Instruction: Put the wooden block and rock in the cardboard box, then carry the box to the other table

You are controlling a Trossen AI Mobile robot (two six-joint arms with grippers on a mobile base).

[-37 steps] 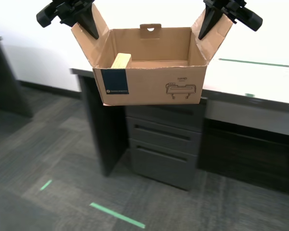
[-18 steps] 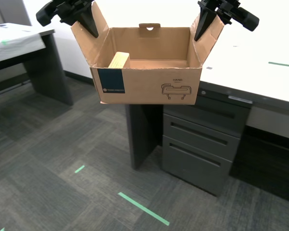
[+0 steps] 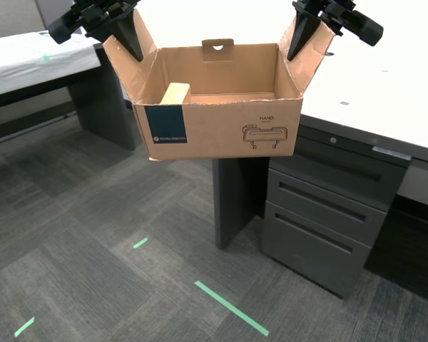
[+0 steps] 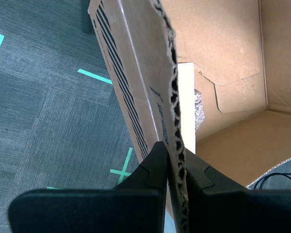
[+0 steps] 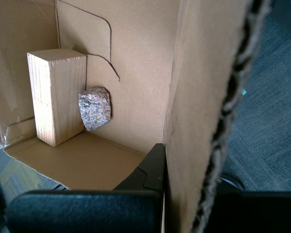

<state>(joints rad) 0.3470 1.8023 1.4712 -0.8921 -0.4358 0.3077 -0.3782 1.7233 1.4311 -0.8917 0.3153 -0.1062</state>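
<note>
Grey carpet (image 3: 93,235) marked with green tape lies beneath the cardboard box (image 3: 221,128), which hangs in the air clear of both tables. My first gripper (image 5: 177,160) and my second gripper (image 4: 173,158) are each clamped on a side flap. Inside, the wooden block (image 5: 56,94) leans against a wall with the rock (image 5: 94,108) touching it. Loading looks finished; the carry is under way. Next, the box must stay level until it reaches the other table (image 3: 28,60).
</note>
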